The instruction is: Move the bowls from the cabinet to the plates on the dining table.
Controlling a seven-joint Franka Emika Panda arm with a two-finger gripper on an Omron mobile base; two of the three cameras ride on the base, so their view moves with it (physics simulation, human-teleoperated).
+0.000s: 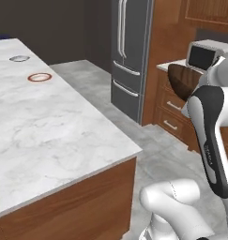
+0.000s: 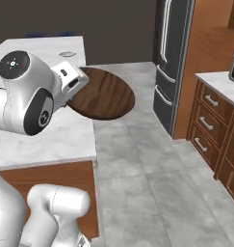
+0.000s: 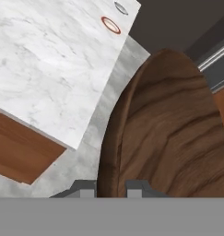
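Observation:
My gripper (image 3: 111,186) is shut on the rim of the dark brown wood-grained bowl (image 3: 168,129), which it holds tilted in the air over the floor, beside the dining table's near corner. The bowl (image 2: 106,94) juts out from the hand toward the fridge, and shows behind the arm (image 1: 183,82). The white marble dining table (image 1: 49,126) lies to the left. At its far end sit the white plate with a red-brown rim (image 1: 39,77) and, beyond it, the pale grey plate (image 1: 19,58). Both plates (image 3: 111,25) are bare.
A dark grey fridge (image 1: 132,51) stands ahead. To its right are brown drawers (image 2: 210,120) under a counter with a microwave (image 1: 202,56), and the lower part of a brown panelled wall cabinet (image 1: 209,16) above. Grey floor (image 2: 147,183) runs between table and counter.

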